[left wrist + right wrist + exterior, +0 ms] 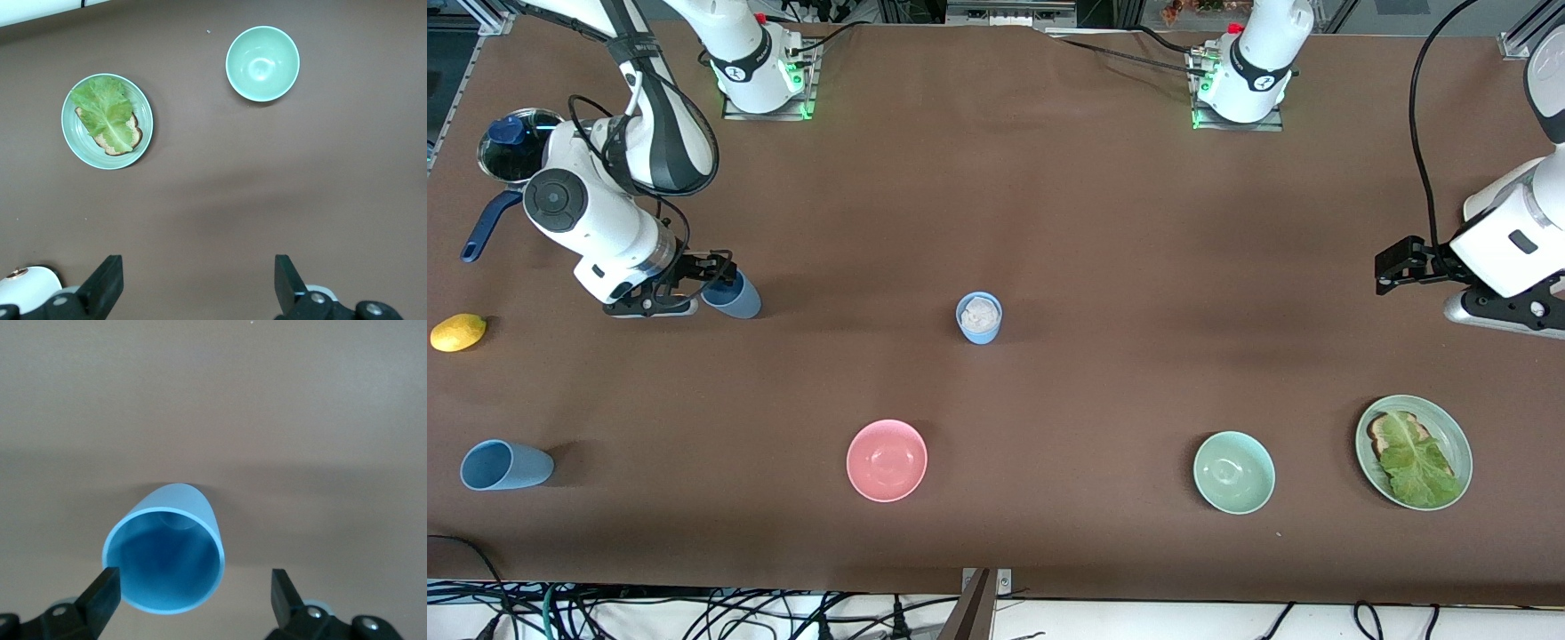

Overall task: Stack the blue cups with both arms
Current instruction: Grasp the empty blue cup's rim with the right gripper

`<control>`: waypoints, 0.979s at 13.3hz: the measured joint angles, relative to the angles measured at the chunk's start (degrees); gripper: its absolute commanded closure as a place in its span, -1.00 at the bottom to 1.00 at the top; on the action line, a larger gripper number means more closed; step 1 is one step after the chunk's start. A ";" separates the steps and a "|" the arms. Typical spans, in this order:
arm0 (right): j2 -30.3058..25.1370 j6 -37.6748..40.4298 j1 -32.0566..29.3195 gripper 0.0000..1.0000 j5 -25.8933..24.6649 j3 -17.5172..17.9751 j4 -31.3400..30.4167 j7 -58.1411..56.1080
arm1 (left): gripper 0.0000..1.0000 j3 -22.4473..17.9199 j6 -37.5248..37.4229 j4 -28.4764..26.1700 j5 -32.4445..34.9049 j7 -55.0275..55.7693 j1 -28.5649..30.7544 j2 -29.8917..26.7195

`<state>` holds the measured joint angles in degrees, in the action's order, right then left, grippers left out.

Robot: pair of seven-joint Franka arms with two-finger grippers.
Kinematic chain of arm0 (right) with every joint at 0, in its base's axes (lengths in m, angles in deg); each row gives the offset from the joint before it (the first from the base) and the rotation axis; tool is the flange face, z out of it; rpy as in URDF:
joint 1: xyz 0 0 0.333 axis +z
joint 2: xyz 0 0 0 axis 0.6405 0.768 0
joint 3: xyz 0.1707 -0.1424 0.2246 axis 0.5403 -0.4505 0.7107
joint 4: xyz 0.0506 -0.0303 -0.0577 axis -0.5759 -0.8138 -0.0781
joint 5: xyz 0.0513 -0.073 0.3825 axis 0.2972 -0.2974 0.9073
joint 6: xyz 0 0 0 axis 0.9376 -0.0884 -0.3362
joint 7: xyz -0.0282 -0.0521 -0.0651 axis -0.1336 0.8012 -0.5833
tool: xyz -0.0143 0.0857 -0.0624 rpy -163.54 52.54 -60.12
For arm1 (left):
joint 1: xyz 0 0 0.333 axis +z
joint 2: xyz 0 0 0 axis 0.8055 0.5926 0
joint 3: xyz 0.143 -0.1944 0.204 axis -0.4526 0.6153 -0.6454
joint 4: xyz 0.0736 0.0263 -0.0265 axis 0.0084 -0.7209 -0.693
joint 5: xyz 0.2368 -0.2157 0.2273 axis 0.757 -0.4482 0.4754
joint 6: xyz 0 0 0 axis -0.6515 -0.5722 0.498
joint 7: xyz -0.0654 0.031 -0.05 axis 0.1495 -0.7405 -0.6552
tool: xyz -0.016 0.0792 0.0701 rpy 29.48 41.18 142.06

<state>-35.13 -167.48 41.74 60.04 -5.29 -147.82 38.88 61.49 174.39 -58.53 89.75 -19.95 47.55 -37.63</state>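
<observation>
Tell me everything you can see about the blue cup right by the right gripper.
The blue cup is a plain, handleless, matte plastic-looking tumbler tapering toward its base. It looks empty and upright, its open mouth facing the right gripper, whose open fingers straddle the rim without clearly touching it. It sits at the right arm's end of the table.

- Near the table's middle, you have a cup standing upright with something pale in it.
- Toward the right arm's end, the right gripper sits with its fingers spread around an upright cup.
- A third cup lies nearer the front camera at that same end.
- Two bowls and a plate line the camera-side edge.
- The left gripper hangs wide apart over the left arm's end.
</observation>
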 measured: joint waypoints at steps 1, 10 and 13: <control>0.30 -0.62 -0.03 -0.76 -0.05 -0.21 -0.20 0.00 | -1.00 0.09 0.00 -0.42 0.00 -0.03 -0.23 -0.59; 4.66 -5.24 -0.04 1.00 -0.12 -0.52 -0.88 -0.01 | -1.00 -0.98 1.44 -2.19 -1.40 -0.03 1.58 -2.26; 4.41 -5.30 -0.04 1.00 -0.14 -0.52 -0.37 -0.01 | -1.00 -1.43 1.46 -2.19 -1.66 2.12 2.61 -4.03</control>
<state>-30.71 -172.78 41.70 59.90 -5.81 -148.19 38.87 60.06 175.85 -60.72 88.09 -17.82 50.15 -41.66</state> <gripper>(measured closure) 0.952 0.000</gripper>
